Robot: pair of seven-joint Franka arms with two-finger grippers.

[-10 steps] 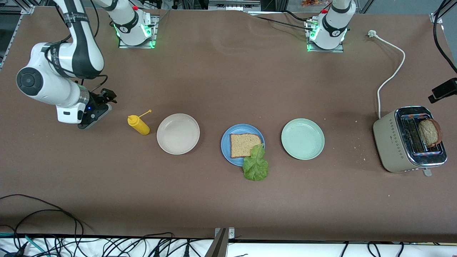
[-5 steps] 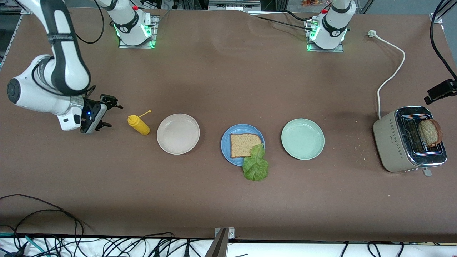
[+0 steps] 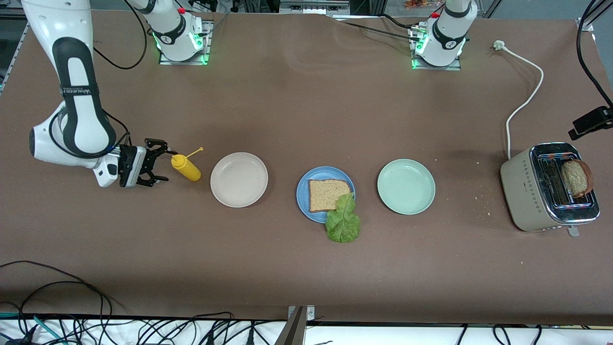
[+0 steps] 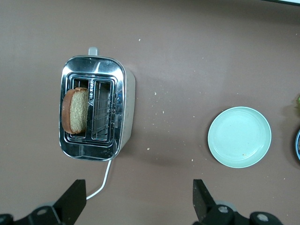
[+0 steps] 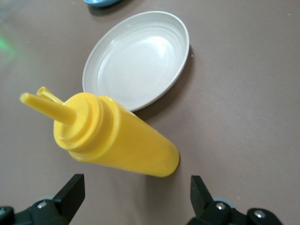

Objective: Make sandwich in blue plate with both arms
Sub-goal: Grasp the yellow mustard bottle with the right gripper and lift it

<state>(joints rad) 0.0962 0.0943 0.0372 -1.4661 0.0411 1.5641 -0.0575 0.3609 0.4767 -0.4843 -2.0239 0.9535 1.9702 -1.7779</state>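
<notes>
Right gripper moved up to yellow bottle, fingers spread

Right pincer low at its table end, fingers spread, left pincer raised, fingers spread

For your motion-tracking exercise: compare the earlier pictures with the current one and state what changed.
The right gripper swung toward the yellow squeeze bottle, fingers open beside its cap, not gripping. Bread slice, lettuce leaf, blue plate and toaster stayed put.
</notes>
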